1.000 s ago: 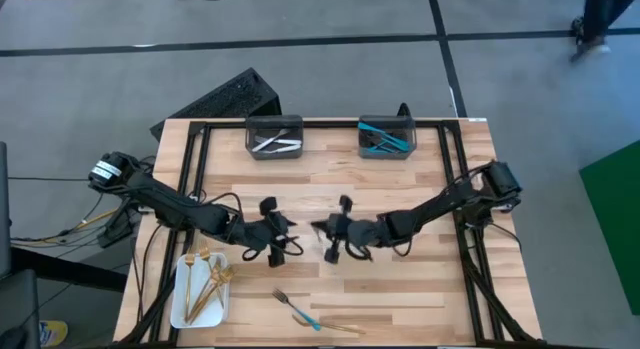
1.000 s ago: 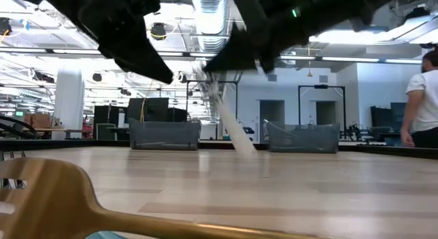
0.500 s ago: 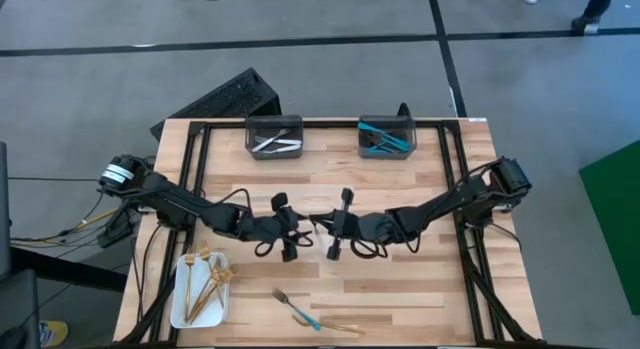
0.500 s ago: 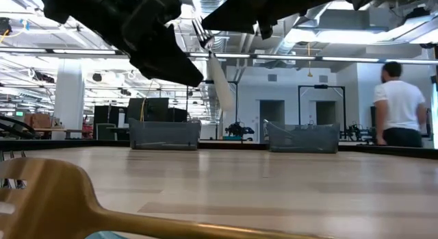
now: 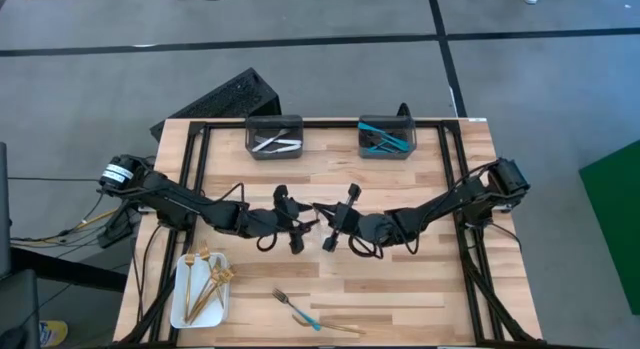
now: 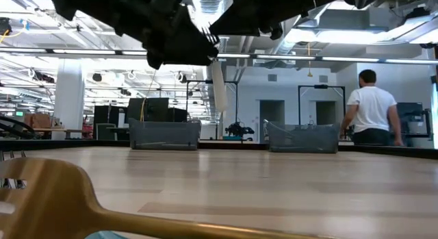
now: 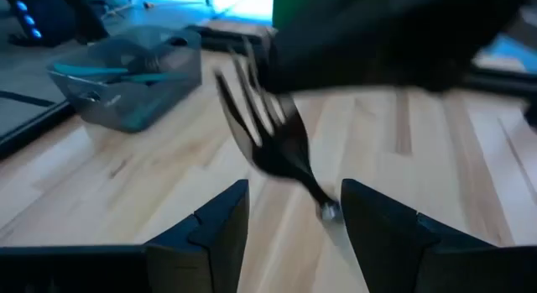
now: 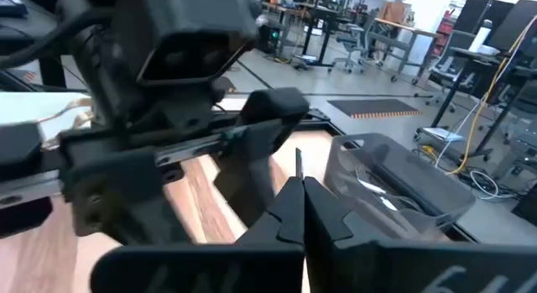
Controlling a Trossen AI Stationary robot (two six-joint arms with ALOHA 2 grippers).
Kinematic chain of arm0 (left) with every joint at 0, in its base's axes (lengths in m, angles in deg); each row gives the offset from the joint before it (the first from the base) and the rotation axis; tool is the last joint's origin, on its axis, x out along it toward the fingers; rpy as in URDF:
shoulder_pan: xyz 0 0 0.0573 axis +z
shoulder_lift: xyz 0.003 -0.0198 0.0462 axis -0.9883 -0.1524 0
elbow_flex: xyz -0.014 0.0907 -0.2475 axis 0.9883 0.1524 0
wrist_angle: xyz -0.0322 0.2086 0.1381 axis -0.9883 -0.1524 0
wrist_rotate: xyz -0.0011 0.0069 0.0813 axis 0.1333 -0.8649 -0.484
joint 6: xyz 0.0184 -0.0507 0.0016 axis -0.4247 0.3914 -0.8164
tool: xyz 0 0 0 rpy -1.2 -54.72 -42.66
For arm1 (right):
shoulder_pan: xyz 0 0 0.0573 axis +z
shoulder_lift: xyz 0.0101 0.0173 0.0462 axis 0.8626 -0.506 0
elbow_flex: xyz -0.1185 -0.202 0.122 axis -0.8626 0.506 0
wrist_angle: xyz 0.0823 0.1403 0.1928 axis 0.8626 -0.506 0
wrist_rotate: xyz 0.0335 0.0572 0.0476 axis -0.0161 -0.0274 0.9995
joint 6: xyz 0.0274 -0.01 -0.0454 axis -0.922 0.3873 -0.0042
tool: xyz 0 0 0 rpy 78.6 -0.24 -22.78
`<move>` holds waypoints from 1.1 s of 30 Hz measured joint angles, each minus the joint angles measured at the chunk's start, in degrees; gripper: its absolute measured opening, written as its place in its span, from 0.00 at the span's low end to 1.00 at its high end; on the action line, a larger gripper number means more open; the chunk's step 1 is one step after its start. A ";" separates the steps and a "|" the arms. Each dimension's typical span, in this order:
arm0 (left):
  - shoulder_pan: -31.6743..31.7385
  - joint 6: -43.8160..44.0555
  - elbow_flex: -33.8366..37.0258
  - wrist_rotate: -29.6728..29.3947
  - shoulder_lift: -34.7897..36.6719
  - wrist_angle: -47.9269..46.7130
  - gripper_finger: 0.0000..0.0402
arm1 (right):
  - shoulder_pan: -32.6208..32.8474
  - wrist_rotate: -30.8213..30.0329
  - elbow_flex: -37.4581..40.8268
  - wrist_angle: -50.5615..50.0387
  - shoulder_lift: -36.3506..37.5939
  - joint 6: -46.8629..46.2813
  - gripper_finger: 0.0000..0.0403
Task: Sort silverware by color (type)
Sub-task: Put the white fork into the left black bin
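Past the far edge of my wooden table (image 6: 274,177) I see a big open hall. A white column (image 6: 68,95) stands at the far left, with long ceiling light strips (image 6: 356,59) running above it. Beyond the table, right of the column, a person in a white shirt (image 6: 373,116) stands facing away. From above, grey floor (image 5: 330,79) surrounds the table, crossed by dark lines.
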 joint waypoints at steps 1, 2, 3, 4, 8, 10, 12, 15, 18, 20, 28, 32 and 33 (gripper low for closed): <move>0.41 -0.02 0.00 0.06 -0.11 0.90 0.44 | 0.00 0.00 0.00 0.02 0.00 0.00 0.02; 0.82 -0.16 0.00 0.39 -0.16 1.54 0.44 | 0.00 -0.02 0.00 0.11 0.00 0.00 0.02; 1.27 -0.43 0.00 1.23 -0.21 2.07 0.44 | 0.00 -0.02 0.00 0.35 0.00 0.01 0.02; 1.65 -0.52 0.00 2.14 -0.33 2.63 0.43 | 0.07 -0.02 0.00 0.56 0.00 0.13 0.02; 2.52 -1.60 0.00 4.44 -1.00 2.71 0.33 | 0.30 -0.05 0.02 1.28 -0.02 1.54 0.02; 2.62 -2.00 0.00 4.78 -1.02 2.71 0.24 | 0.37 -0.03 0.02 1.44 -0.02 1.88 0.02; 2.65 -3.03 0.00 4.62 -1.02 2.56 0.13 | 0.37 -0.02 0.02 1.53 -0.02 1.90 0.03; 2.78 -5.55 0.00 4.45 -0.73 1.95 0.03 | 0.46 0.52 0.04 1.48 -0.02 2.18 0.05; 3.39 -9.60 -0.25 4.66 0.46 -1.02 0.03 | 1.11 1.42 0.04 1.61 -0.02 2.13 0.10; 4.66 -11.65 -1.32 4.66 2.15 -7.13 0.02 | 1.86 1.13 0.04 1.31 -0.04 4.00 0.15; 16.65 -21.56 -9.37 0.61 6.59 -37.16 0.00 | 4.39 -11.82 -0.02 -3.07 -0.02 0.50 0.25; 25.23 -29.52 -12.81 0.56 5.84 -42.70 0.00 | 3.82 -12.13 -0.02 -6.84 -0.02 -5.70 0.26; 27.34 -31.32 -13.28 0.60 5.78 -42.47 0.00 | 3.83 -12.13 -0.02 -7.36 -0.02 -6.94 0.26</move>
